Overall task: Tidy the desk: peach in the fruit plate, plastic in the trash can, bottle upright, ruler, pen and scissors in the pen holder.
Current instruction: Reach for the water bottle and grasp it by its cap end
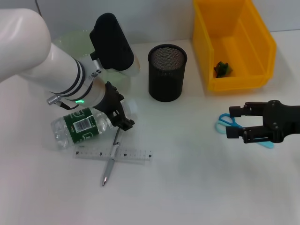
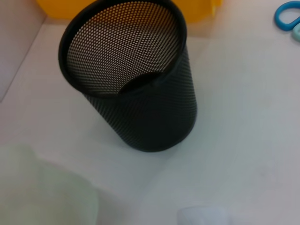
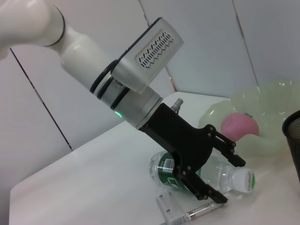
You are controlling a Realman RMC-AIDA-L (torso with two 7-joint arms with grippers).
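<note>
- Left gripper has its jaws spread around the neck end of the water bottle, which lies on its side on the table.
- Right gripper hovers, jaws spread, over the blue scissors.
- The peach sits in the fruit plate.

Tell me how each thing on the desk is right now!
Clear plastic bottle with green label: lying on its side, capped.
Pink peach: already in the pale green fruit plate.
Black mesh pen holder: upright, empty.
Left pincer: open around the bottle's neck.
Right pincer: open over the blue scissors.
</note>
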